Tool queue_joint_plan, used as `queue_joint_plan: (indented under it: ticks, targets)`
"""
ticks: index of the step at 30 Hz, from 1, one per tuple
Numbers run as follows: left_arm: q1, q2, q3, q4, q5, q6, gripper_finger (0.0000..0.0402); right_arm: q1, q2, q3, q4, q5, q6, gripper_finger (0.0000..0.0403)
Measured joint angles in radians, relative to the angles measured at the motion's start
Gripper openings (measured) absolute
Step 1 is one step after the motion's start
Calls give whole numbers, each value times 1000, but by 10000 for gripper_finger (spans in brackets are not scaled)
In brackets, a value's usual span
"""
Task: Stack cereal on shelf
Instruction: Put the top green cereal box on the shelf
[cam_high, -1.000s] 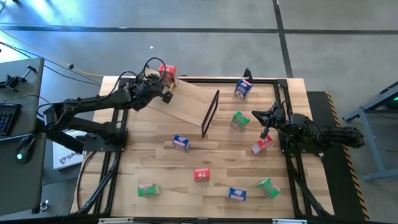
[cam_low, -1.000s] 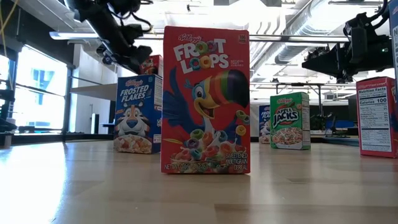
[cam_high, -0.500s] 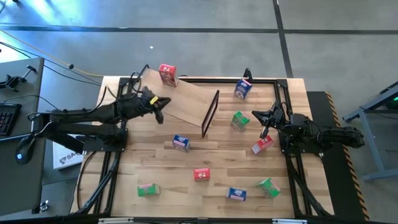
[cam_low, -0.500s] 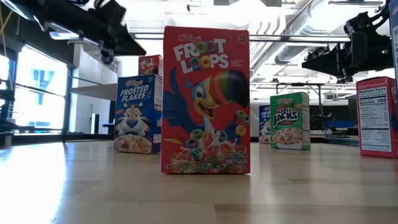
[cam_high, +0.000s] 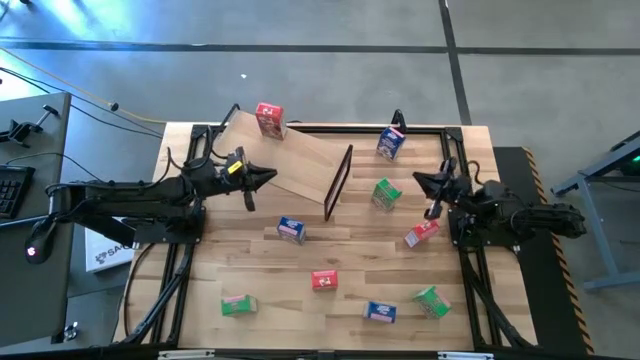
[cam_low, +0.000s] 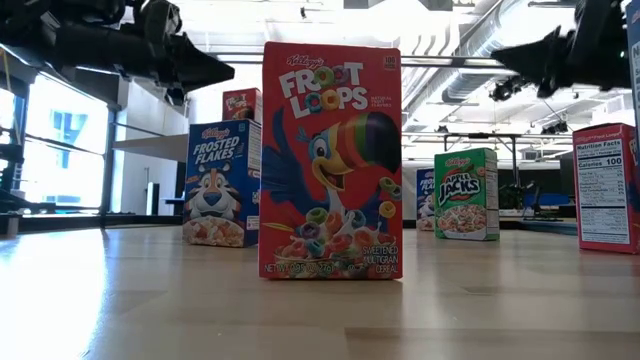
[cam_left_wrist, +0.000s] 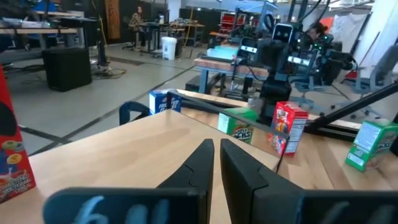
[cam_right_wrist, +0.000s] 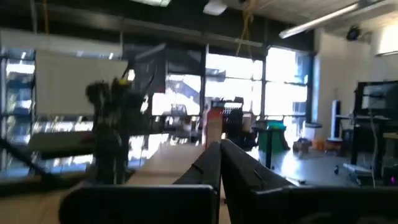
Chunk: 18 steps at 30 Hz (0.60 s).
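Observation:
The plywood shelf lies tilted at the far left of the table, its black frame end toward the middle. One red cereal box stands on the shelf's far left end and also shows in the low view. My left gripper is shut and empty, pointing right over the shelf's near left edge. My right gripper is shut and empty above the table, between a green box and a red box.
Several more boxes stand loose on the table: blue at the far right, blue and red in the middle, green, blue and green along the near edge. Black frame rails run along both sides.
My left gripper has drawn away from the red box on the shelf's far end, gone toward the table's near edge and turned to point right. The red box stays standing on the shelf. My right gripper has risen a little.

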<state>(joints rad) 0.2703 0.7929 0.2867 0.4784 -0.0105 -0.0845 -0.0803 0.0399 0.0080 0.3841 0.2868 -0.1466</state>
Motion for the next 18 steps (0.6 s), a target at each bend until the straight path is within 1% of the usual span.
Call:
queue_joint_plan:
  ticks: [2, 4, 7, 9, 11, 13, 16, 18]
  targets:
    - [0, 0, 0, 1, -1, 3, 19, 0, 0, 6, 26, 48, 29, 0]
    - [0, 0, 0, 0, -2, 9, 19, 0, 11, 31, -1, 77, 67, 0]
    - [3, 0, 0, 5, -14, 11, 19, 0, 59, 75, -40, 69, 102, 7]
    - [10, 0, 0, 10, -23, 11, 19, 0, 109, 101, -87, 51, 103, 23]
    - [22, 0, 0, 8, -24, 17, 19, 0, 167, 133, -110, 49, 134, 49]
    - [33, 0, 0, 8, -24, 22, 19, 0, 227, 165, -145, 48, 199, 83]
    - [44, 0, 0, 7, -24, 35, 19, 0, 329, 215, -241, 56, 308, 146]
    - [45, 0, 0, 3, -24, 38, 19, 0, 401, 257, -307, 85, 385, 191]
